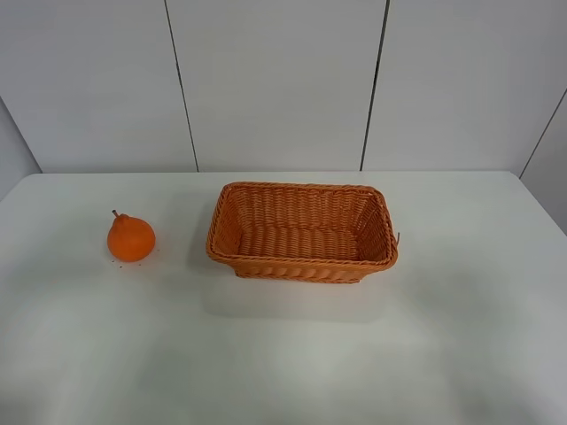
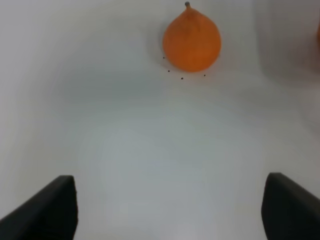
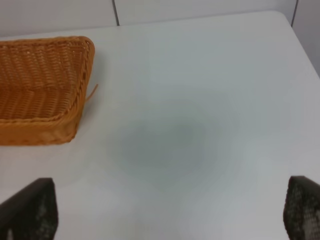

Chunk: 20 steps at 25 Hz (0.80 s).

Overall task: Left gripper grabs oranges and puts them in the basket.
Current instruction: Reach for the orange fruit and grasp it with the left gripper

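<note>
**High view.** White matte desk (image 1: 283, 363), white panelled wall (image 1: 275, 80) behind it with dark seams.
- One basket (image 1: 301, 266): woven wicker, orange-brown, rectangular, sloping sides, braided rim.
- One orange (image 1: 131, 237): rounded, with a knobbed top and a short dark stem. It sits on the desk left of the basket, well apart from it and outside it.
- A few dark specks (image 1: 113, 258) on the desk at the fruit's base.

**Left wrist view.**
- Same single orange (image 2: 192, 41), skin finely dimpled, pear-like in outline. The specks (image 2: 181, 77) are clearer here.
- Left jaws: two black fingertips (image 2: 47, 210) spread wide, bare desk between them. They grip nothing and are well short of the fruit.
- Only a sliver of the basket shows here, at the right edge.

**Right wrist view.**
- One end of the basket (image 3: 45, 85), weave crisp.
- A loose strand (image 3: 92, 93) pokes out at the basket's corner.
- Right jaws: two dark fingertips (image 3: 30, 210) wide apart, holding nothing, over desk to the right of the basket.
- This view has the basket but not the orange.
- Jaws appear only in the two wrist views.
</note>
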Tool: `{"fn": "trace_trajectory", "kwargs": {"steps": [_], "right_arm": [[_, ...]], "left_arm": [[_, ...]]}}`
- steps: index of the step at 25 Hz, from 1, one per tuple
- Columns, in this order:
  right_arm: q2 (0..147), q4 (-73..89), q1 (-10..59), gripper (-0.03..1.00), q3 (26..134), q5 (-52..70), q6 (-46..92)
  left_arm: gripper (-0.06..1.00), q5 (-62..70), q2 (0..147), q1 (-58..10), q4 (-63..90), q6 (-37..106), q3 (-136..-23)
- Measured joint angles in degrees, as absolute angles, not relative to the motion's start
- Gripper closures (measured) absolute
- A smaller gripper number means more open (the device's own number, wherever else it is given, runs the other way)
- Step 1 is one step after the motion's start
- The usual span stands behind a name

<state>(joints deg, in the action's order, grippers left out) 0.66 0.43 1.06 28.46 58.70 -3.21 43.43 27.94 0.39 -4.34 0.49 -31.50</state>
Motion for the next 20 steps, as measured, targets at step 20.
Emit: {"fn": "trace_trajectory", "kwargs": {"steps": [20], "right_arm": [[0.7,0.4,1.1,0.27,28.5,58.7,-3.2]], "left_arm": [[0.08,34.0,95.3,0.4,-4.3,5.2,-63.2]]}}
